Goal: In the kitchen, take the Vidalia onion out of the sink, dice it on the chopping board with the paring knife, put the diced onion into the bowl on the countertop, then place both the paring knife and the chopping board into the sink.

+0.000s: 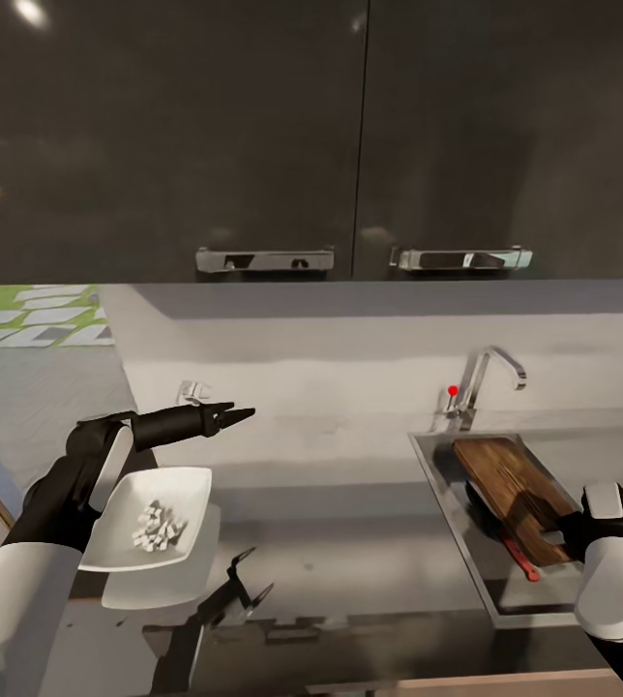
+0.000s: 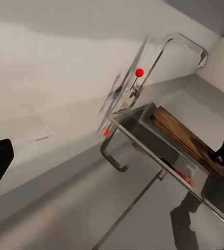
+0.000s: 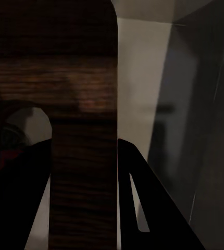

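Observation:
The chopping board (image 1: 510, 489) leans tilted inside the sink (image 1: 444, 494), its far end up near the faucet (image 1: 483, 379). My right gripper (image 1: 556, 535) is shut on the board's near end, and the right wrist view has the board (image 3: 83, 104) between the dark fingers (image 3: 143, 208), close to its handle slot. The paring knife's red handle (image 1: 524, 562) lies on the basin floor beside the board. On the countertop (image 1: 350, 552) at left stands the white bowl (image 1: 192, 481) with diced onion (image 1: 160, 528) in it. My left gripper (image 1: 232, 417) hovers open above the bowl, holding nothing.
Dark wall cabinets (image 1: 350, 136) with chrome handles hang overhead. A pale backsplash (image 1: 350, 387) runs behind the counter. The left wrist view takes in the faucet (image 2: 143, 73), the sink (image 2: 143, 138) and the board (image 2: 187, 138). Bare counter lies between bowl and sink.

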`<state>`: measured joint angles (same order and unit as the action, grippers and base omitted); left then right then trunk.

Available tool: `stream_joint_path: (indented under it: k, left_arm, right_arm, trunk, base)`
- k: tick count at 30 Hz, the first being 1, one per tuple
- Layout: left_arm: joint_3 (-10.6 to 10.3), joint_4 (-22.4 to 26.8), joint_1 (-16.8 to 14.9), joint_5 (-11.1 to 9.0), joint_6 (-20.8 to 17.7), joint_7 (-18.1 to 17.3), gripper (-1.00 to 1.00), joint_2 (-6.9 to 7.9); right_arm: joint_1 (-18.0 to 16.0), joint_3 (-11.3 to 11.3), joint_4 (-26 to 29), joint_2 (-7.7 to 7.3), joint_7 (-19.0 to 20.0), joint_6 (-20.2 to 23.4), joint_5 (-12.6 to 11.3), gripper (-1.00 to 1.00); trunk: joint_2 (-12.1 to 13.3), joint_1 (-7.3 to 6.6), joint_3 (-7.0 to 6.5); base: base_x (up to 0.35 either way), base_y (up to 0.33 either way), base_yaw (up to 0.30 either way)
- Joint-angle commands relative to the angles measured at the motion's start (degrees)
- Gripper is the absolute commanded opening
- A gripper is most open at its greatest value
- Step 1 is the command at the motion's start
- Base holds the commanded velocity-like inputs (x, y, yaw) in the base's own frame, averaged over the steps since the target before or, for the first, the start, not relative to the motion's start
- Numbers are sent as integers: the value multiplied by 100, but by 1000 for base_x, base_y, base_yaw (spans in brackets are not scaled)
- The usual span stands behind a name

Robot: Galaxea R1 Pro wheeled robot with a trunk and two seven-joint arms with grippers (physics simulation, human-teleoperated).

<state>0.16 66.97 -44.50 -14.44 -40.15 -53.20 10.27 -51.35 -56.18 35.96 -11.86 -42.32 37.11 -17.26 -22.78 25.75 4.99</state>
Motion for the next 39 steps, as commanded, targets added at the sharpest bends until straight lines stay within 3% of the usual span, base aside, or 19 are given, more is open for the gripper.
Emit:
stream_joint_path:
  k: [1, 39]
  left_arm:
    - [2, 0, -6, -24, -36, -6, 100, 1]
    - [2, 0, -6, -24, -36, -6, 100, -5]
  right_arm:
    - [-6, -4, 7, 0, -48, 3, -60, -100]
    - [-6, 2, 25, 0, -39, -2, -67, -100]
  trunk:
    - [-14, 4, 20]
    - [-14, 4, 257]
  base:
    - [0, 0, 0]
    - [0, 0, 0]
